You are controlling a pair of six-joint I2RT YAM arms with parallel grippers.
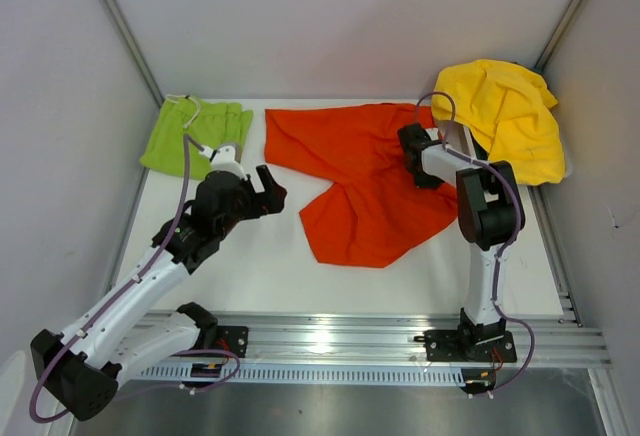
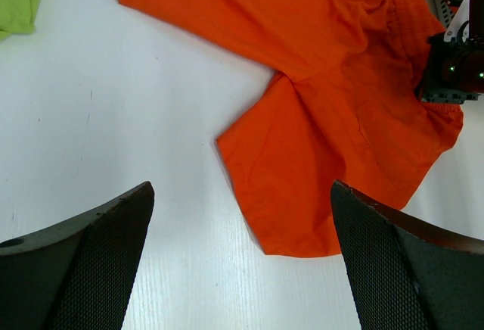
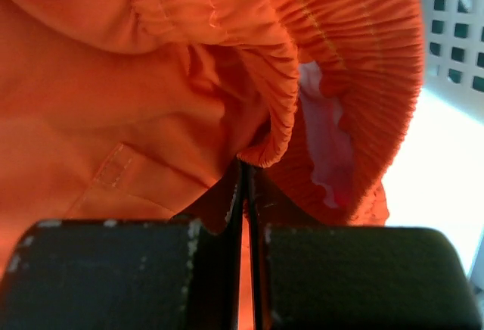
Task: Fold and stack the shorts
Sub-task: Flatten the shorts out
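The orange-red shorts [image 1: 350, 181] lie spread out on the white table's middle, legs toward the left. My right gripper [image 1: 411, 148] is shut on their gathered waistband [image 3: 280, 129] at the right side, and cloth fills the right wrist view. My left gripper [image 1: 268, 188] hovers open just left of the shorts. Its wide-apart fingers [image 2: 98, 254] frame bare table and the hem of one orange leg [image 2: 302, 216]. The lime-green shorts [image 1: 196, 136] lie folded at the back left, with a white drawstring showing.
A heap of yellow cloth [image 1: 505, 116] sits at the back right, over a white slotted basket [image 3: 454, 12]. Grey walls close in the table on three sides. A metal rail [image 1: 380, 338] runs along the front edge by the arm bases.
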